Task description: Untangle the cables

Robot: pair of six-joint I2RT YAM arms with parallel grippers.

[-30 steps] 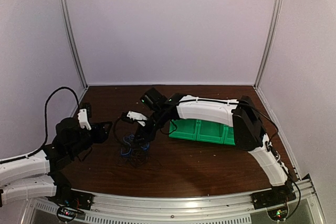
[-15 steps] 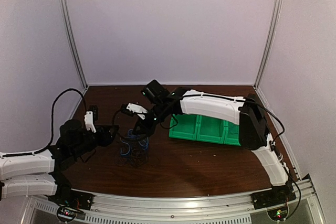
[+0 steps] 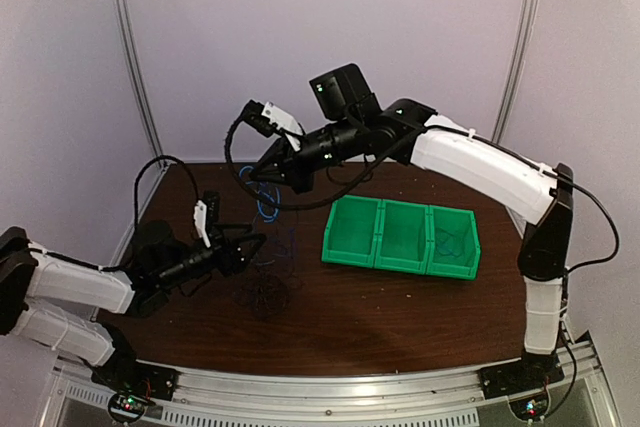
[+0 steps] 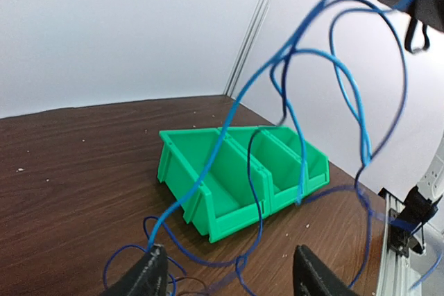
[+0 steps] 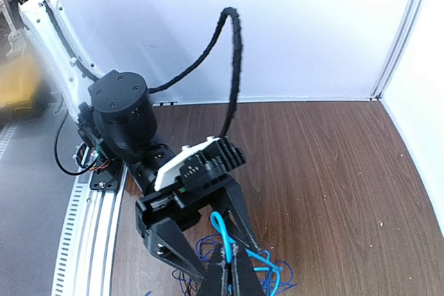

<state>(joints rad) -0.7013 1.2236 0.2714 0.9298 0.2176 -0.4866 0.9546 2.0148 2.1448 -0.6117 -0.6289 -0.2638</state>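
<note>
My right gripper (image 3: 255, 175) is raised high over the table's left middle and is shut on the blue cable (image 3: 263, 204). The wrist view shows the jaws (image 5: 229, 247) pinching a loop of the blue cable (image 5: 223, 225). The blue cable hangs in loose loops down to a small black cable tangle (image 3: 262, 294) on the table. My left gripper (image 3: 254, 245) is open, well above the table, just left of the hanging loops. In the left wrist view its jaws (image 4: 229, 249) stand wide apart, and the blue cable (image 4: 305, 53) passes by the left fingertip (image 4: 151, 263).
A green three-compartment bin (image 3: 400, 237) stands right of centre, with a thin black cable (image 3: 452, 243) in its rightmost compartment. It also shows in the left wrist view (image 4: 229, 178). Side walls and metal posts enclose the table. A metal rail runs along the near edge.
My right arm has lifted well up from the table, drawing the blue cable out of the tangle. My left arm has reached rightward towards the tangle, its jaws open.
</note>
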